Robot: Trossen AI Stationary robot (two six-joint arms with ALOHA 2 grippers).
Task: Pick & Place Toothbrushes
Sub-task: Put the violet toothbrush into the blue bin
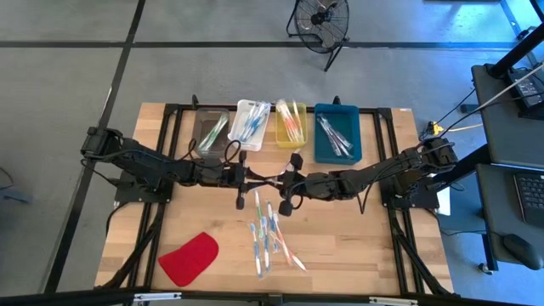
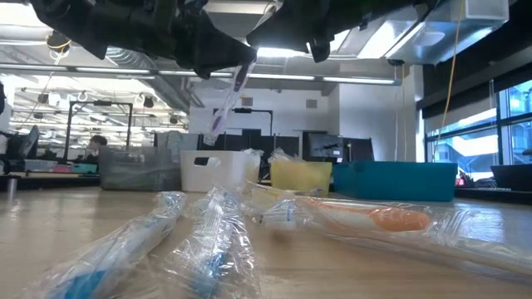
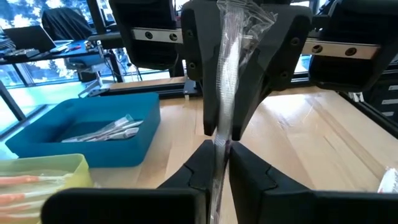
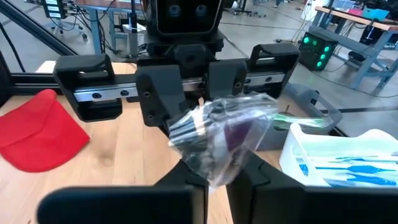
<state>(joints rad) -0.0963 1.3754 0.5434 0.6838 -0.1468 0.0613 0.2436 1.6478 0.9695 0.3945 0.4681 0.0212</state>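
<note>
Wrapped toothbrush (image 3: 225, 74) — no legible label — between both tools

Robotics lab, concrete floor (image 1: 68, 76), workbenches (image 2: 50, 170), monitors (image 2: 328, 148)

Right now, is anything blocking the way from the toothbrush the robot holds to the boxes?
Nothing visible does. Both tools grip one wrapped toothbrush above the table; bare wood lies between it and the four bins.

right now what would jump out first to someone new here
Both grippers meet above mid-table, left gripper and right gripper pinching one wrapped toothbrush between them. Behind stand four bins of sorted brushes; a loose pile and red piece lie in front.
</note>
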